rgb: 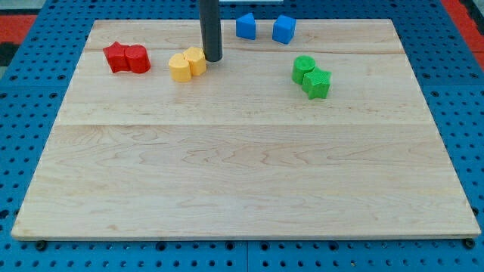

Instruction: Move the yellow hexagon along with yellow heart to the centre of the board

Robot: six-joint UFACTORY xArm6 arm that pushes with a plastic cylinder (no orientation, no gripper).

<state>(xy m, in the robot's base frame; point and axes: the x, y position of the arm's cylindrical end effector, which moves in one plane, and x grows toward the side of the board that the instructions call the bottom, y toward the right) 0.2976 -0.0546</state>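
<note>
We have no fingers to report on this rig, only a dark rod; my tip (213, 59) sits on the worktop (242, 181) just beside the yellow pair, at their right edge toward the view's top. The yellow heart (196, 60) and the yellow hexagon (180, 67) touch one another near the view's top, left of the middle; which of the two is the heart we judge only loosely, since the shapes are small. The centre of the board lies well below them and somewhat to the view's right.

We see the main risk in the angle of contact; from where my tip stands, a push would drive the pair toward the view's left, at the red blocks (127, 58), not toward the centre. A push through only one yellow block could also split the pair, the other being left behind or spinning aside. We judge that my tip should come round to the top-left side of both before pushing; in doing so it could clip the nearer block and nudge it off line. The blue blocks (263, 27) and green blocks (311, 76) lie well apart from the likely path.
</note>
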